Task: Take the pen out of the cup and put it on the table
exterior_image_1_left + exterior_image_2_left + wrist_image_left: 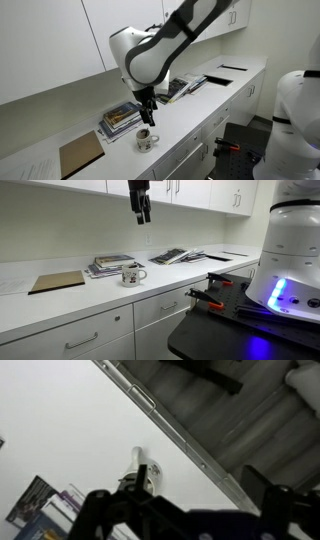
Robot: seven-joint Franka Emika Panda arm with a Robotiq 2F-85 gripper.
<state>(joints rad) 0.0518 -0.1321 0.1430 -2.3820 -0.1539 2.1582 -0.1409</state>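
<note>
The worktop point(70, 300) looks smooth and white with a faint sheen. The cup point(131, 276) seems glazed ceramic. At mid-left the brown board point(56, 281) is matt, like wood or card. The books point(110, 265) have glossy paper covers. The end effector point(141, 218) is matt black. The drawer handles point(82, 339) look metal.

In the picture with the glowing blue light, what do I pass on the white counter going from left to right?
brown board → stack of books → cup → spread-out magazines
</note>
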